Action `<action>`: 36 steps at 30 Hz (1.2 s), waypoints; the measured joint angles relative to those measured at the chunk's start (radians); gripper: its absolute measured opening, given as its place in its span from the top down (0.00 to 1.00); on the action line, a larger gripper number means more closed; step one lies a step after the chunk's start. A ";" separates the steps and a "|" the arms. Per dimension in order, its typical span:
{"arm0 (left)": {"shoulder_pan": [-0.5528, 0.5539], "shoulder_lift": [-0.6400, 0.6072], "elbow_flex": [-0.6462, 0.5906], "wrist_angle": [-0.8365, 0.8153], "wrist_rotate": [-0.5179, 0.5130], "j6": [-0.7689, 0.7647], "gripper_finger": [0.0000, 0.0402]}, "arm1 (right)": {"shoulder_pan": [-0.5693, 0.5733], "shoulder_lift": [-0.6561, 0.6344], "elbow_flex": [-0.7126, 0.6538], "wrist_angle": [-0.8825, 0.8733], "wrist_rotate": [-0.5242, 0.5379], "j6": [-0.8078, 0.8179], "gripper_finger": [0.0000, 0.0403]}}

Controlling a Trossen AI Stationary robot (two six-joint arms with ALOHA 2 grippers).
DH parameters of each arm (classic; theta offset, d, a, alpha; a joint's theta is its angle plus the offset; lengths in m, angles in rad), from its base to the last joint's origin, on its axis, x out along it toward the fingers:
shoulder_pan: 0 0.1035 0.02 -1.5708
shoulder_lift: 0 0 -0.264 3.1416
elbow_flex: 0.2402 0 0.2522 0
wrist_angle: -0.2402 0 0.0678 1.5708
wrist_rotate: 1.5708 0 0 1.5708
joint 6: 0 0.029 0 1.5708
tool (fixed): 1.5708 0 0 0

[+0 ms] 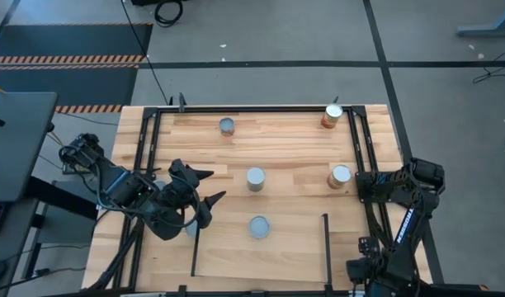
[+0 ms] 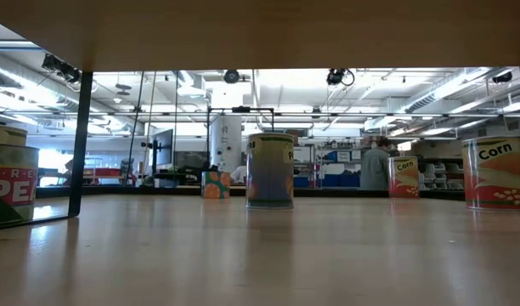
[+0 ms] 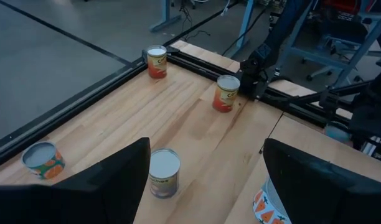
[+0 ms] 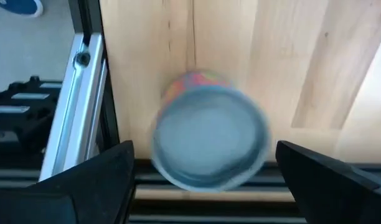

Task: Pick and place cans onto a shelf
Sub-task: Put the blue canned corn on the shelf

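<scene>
1. Several cans stand upright on the table, round tops up, among them one [image 1: 227, 126] near the far edge, one [image 1: 332, 115] at the far right corner, one [image 1: 340, 176] by the right edge, one [image 1: 255, 178] mid-table, and one [image 1: 259, 227] on the shelf [image 1: 294, 256] at the near edge.
2. Readable labels: "Corn" on a can [image 2: 497, 172].
3. The left gripper [image 1: 208, 186], fingers spread, hangs over the table's left side.
4. The right gripper [image 4: 203, 171], fingers spread, hovers above a can [image 4: 209, 145] by the table's edge rail.

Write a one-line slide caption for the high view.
Several cans stand scattered on the wooden table; the left end effector hovers open near its left edge, the right arm reaches over a can at right.
</scene>
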 joint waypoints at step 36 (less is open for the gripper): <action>0.010 0.000 0.000 -0.003 -0.008 0.003 0.21 | -0.199 -0.147 0.456 -0.310 -0.037 -0.089 0.27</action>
